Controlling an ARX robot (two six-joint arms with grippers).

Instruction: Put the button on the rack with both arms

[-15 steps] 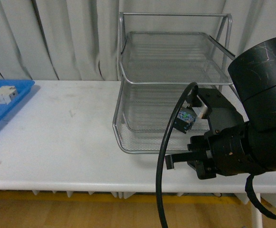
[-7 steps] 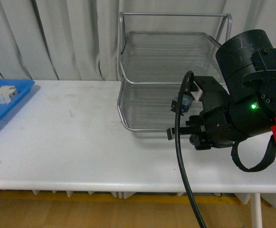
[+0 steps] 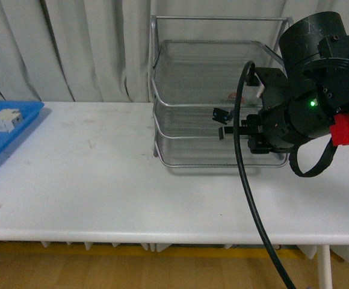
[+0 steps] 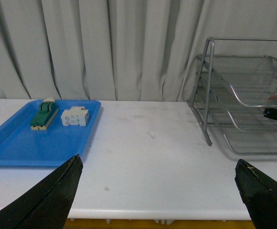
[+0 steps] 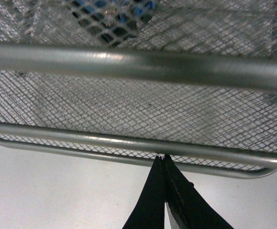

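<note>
- Button (image 4: 273, 112): black blocky body with a reddish cap behind it, lying on the rack's middle mesh tier near that tier's front rim. In the front view a reddish patch (image 3: 233, 94) shows through the mesh.
- Rack (image 3: 180, 90): silver tube frame, three diamond-mesh trays, at the bench's back edge, right of centre.
- Right gripper (image 5: 163, 164): thin black fingers pressed together with nothing between them, tips just in front of the middle tray's front rail; bulky black arm with a red block and a thick glossy cable.
- Left gripper (image 4: 157, 191): two dark wedge fingertips spread wide, empty, above the bench's front edge.
- Blue plastic tray (image 4: 14, 148): flat, at the bench's left end, holding a green-and-cream switch (image 4: 44, 114) beside a white block (image 4: 75, 116).
</note>
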